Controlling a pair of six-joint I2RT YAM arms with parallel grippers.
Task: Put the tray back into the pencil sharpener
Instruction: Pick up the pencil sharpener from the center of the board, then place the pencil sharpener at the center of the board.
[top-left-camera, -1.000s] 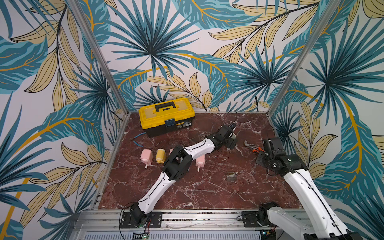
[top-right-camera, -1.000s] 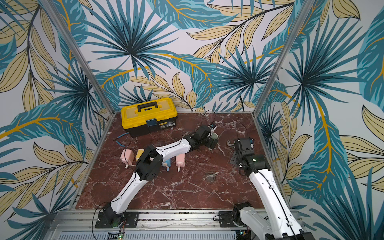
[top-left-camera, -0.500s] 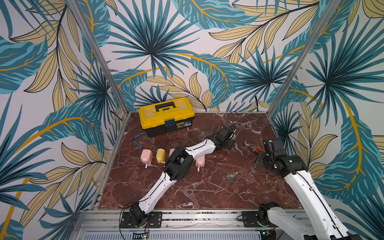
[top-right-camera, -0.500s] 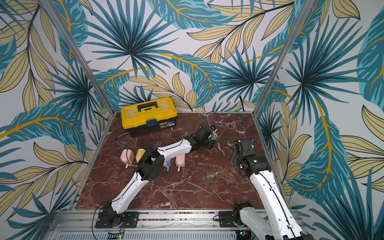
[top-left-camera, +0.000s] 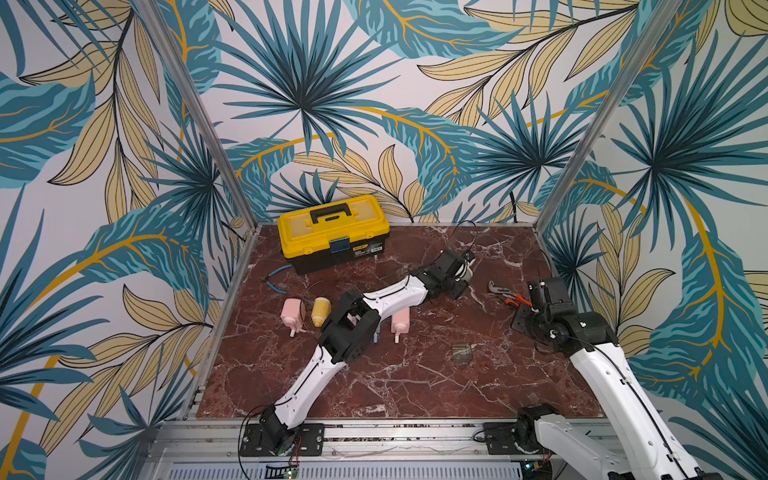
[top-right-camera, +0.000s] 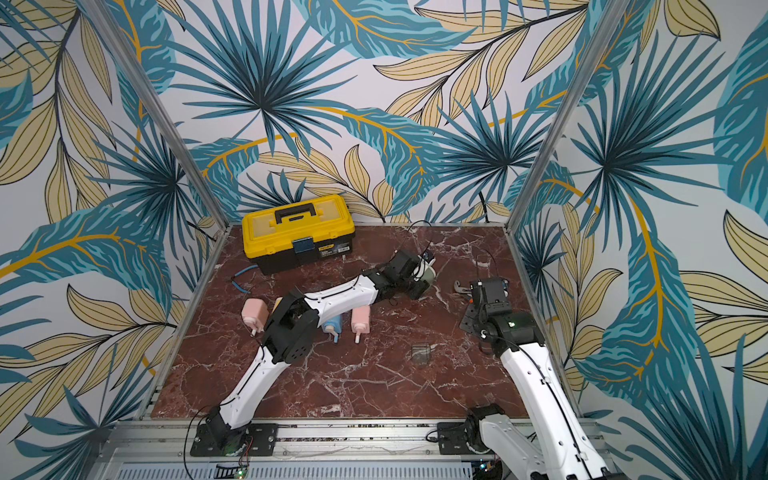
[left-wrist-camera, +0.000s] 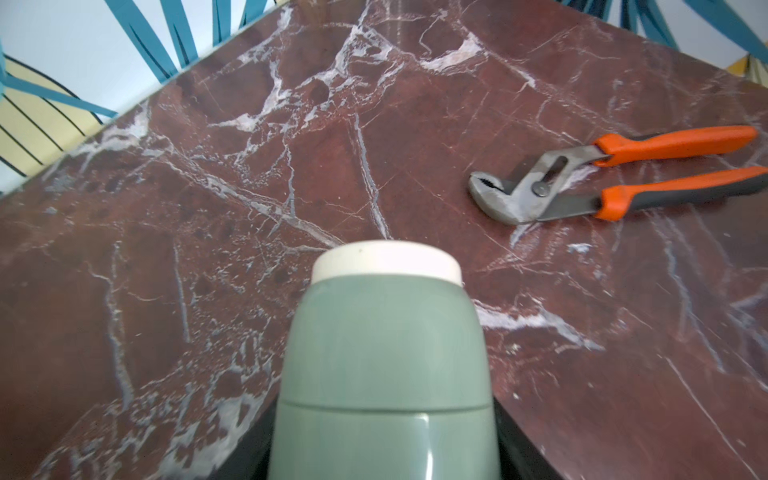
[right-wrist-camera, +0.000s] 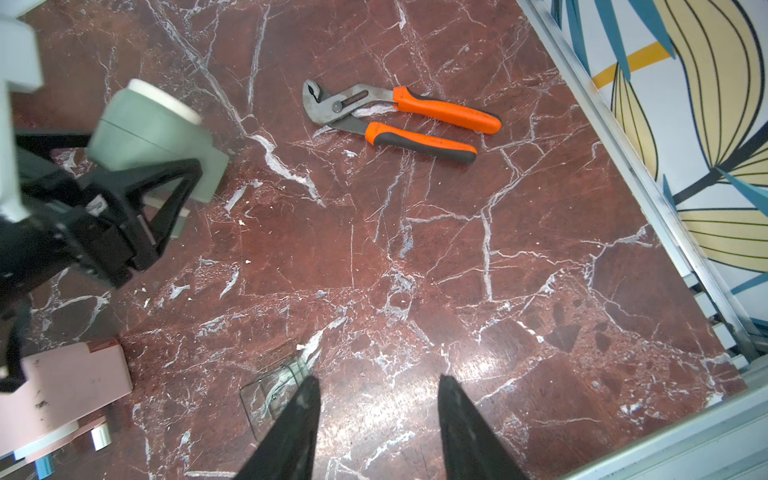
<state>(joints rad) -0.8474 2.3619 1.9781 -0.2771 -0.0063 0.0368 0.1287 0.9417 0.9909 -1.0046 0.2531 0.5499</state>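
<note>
Early stage, prob. under halfway. Left tool (top-left-camera: 462, 276) has its jaws clamped on the green sharpener (left-wrist-camera: 386, 353), far-middle of the bench (right-wrist-camera: 540, 249). In the left wrist view the black fingers press both flanks of the body. Can't tell if the sharpener is lifted or sits on the bench; it looks tipped over. Right tool (right-wrist-camera: 378, 382) is open & empty, jaws about half apart, hanging above bare bench.

Tray (top-left-camera: 462, 353): small clear box, lying loose on the bench, well apart from the sharpener, nearer the front & the right arm. Nothing touches it. In the right wrist view it shows just beside one finger of the right tool, but both top views put that tool apart from it, so no contact.

Done: sharpener secured. Left to do: right tool must take the tray, line it up w/ the sharpener's slot (slot not clear in any view) & push it home. Orange pliers (right-wrist-camera: 399, 116) lie btw. the two tools, not in the way imo.
</note>
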